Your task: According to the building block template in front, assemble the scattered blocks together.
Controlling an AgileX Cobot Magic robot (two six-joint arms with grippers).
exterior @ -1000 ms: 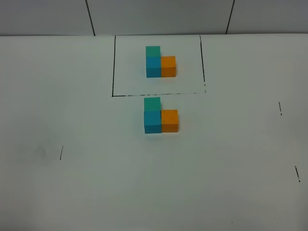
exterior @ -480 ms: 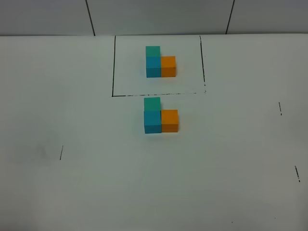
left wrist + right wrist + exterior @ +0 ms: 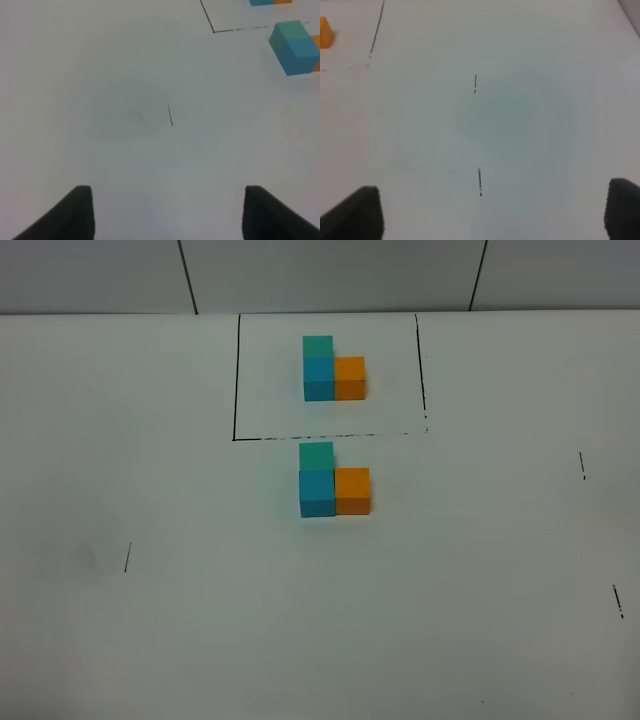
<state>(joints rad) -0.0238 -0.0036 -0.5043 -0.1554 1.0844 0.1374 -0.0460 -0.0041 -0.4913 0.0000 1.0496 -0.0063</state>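
Note:
The building block template (image 3: pixel 320 380) is an L of teal-green, blue and orange cubes inside a black drawn frame at the table's far middle. Just in front of the frame, the scattered blocks stand pressed together in the same L: teal-green (image 3: pixel 316 455) behind blue (image 3: pixel 317 492), and orange (image 3: pixel 353 490) to the right of blue. The teal-green block (image 3: pixel 292 30) and the blue block (image 3: pixel 302 52) also show in the left wrist view. My left gripper (image 3: pixel 167 220) and right gripper (image 3: pixel 490 215) are open and empty over bare table. Neither shows in the exterior view.
Short black tick marks lie on the white table (image 3: pixel 480 570) at the left (image 3: pixel 127 557) and at the right (image 3: pixel 582 465) (image 3: pixel 617 598). The template's orange cube (image 3: pixel 324 32) shows at the edge of the right wrist view. A grey wall runs behind the table.

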